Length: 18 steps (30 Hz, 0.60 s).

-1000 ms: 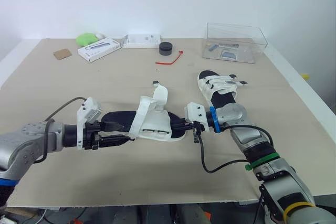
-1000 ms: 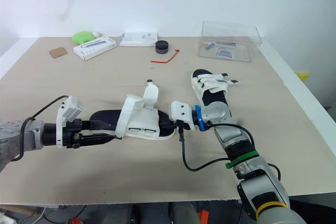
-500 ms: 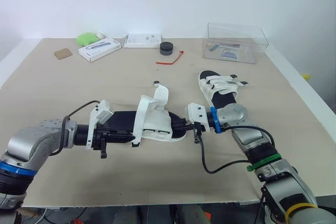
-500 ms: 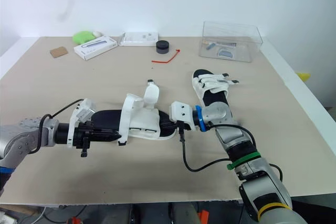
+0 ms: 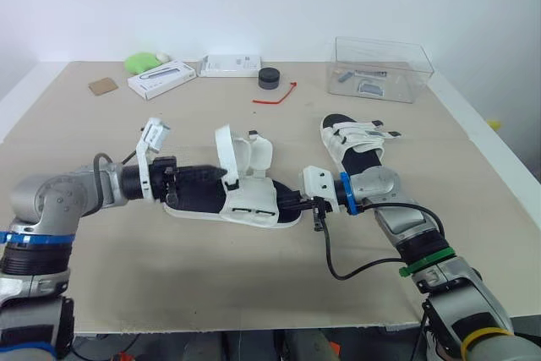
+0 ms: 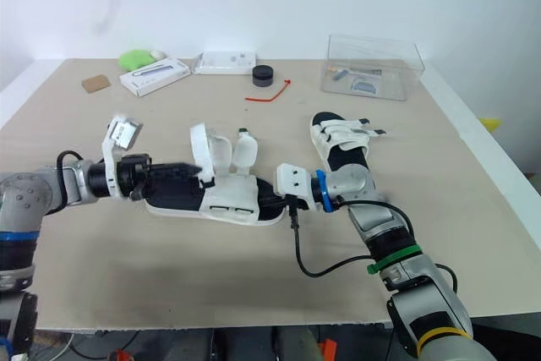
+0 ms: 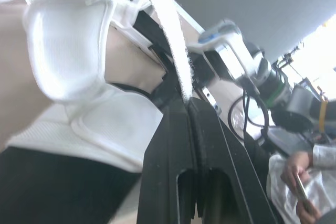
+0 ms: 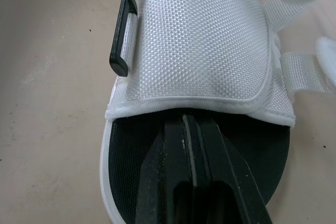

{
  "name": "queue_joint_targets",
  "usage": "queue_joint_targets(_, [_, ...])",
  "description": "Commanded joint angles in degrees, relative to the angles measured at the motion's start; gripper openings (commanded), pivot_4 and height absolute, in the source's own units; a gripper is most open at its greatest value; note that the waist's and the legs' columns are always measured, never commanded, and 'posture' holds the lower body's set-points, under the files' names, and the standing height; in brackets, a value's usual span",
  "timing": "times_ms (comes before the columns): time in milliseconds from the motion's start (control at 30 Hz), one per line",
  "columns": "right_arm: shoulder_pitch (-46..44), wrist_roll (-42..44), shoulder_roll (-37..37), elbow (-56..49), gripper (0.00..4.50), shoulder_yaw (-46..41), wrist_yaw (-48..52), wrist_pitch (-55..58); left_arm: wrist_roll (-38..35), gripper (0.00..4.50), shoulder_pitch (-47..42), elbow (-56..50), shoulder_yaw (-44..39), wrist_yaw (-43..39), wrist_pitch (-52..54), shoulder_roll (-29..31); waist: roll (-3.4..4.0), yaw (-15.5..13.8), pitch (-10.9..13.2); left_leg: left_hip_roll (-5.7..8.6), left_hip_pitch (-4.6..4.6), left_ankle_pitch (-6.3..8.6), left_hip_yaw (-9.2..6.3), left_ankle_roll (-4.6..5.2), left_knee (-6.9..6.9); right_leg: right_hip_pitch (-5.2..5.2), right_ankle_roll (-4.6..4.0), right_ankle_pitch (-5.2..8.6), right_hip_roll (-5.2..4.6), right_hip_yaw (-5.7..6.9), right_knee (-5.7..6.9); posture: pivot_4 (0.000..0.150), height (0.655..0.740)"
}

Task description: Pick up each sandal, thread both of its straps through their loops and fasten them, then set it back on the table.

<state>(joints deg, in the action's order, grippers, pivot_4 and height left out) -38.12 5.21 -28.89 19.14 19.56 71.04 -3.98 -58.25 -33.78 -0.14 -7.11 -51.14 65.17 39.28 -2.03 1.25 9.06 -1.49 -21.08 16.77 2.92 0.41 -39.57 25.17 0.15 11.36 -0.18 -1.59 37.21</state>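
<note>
Left jaws pinch the strap (image 7: pixel 169 30); right jaws, closed, seemingly pin the sandal (image 5: pixel 254 205) near fastened sandal (image 5: pixel 355 145).

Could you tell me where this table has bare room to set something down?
Bare: the near strip in front of the open sandal, between the arms; also the band between it and the red tie. Crowded: the centre, where left pincer and right pincer work beside the fastened sandal.

Tips of your right gripper (image 8: pixel 190 124) hidden under the sandal (image 8: pixel 199 40) upper. Clear box (image 5: pixel 380 69), far right: you cannot tell the contents, too small.
</note>
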Motion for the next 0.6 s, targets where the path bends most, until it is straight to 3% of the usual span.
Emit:
queue_joint_targets(33, [0.77,-2.66,-1.07,1.33,0.00,0.61,-0.18,0.58,0.79,0.02,-1.39,-0.63,0.45,0.15,0.05,-1.03,0.00,0.00,0.00,0.00,0.00,0.00,0.00,0.00,0.00,0.00,0.00,0.00,0.00,-0.01,0.00,0.150,0.7400])
queue_joint_targets(600, [2.76,-2.50,-1.81,-1.20,0.00,0.60,-1.43,1.57,8.15,0.02,-1.94,2.65,8.07,-9.60,-1.06,1.00,0.00,0.01,0.00,0.06,0.00,-0.02,0.00,-0.04,0.00,0.00,0.04,0.00,-0.02,-0.10,0.00,0.150,0.7400])
